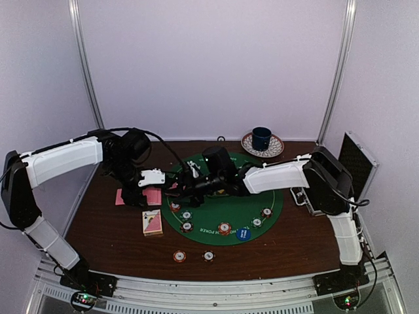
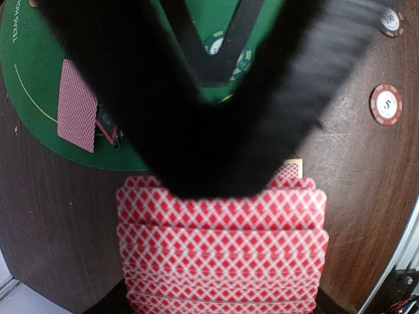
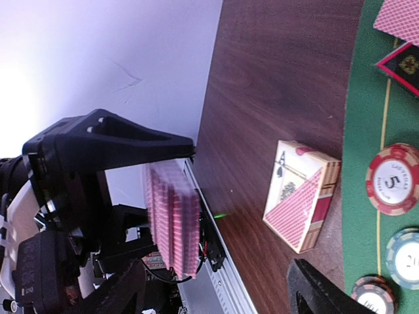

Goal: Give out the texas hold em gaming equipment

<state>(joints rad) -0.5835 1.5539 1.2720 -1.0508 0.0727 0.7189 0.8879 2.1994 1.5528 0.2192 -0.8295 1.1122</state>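
Gripping state, left claw (image 1: 139,191): it was clamped shut on the deck of pink-backed cards (image 2: 222,248). The deck was held clear of the surface near its left edge, just beside the green mat (image 1: 278,196).
Right claw (image 1: 184,184): its fingers stood wide apart with nothing between them, over the mat's left edge and close to the deck.
Dealt card (image 2: 76,104): it lay face down at the mat's left edge, overlapping the black triangle marker (image 2: 108,133).
Chips (image 1: 224,228): most sat along the mat's near edge, and two lay on the bare surface toward its near edge.
Risk, double pick: the cards sat stepped in the grip, so a deep pinch would probably draw several at once.
Risk, spill: a sideways pull against the clamp could loosen the deck and scatter it over the card box (image 3: 301,196) below.
Risk, collision: the two claws were near each other, so an approach off line could knock them together.
Risk, displaced marker: a card set down on the first one could push the marker.
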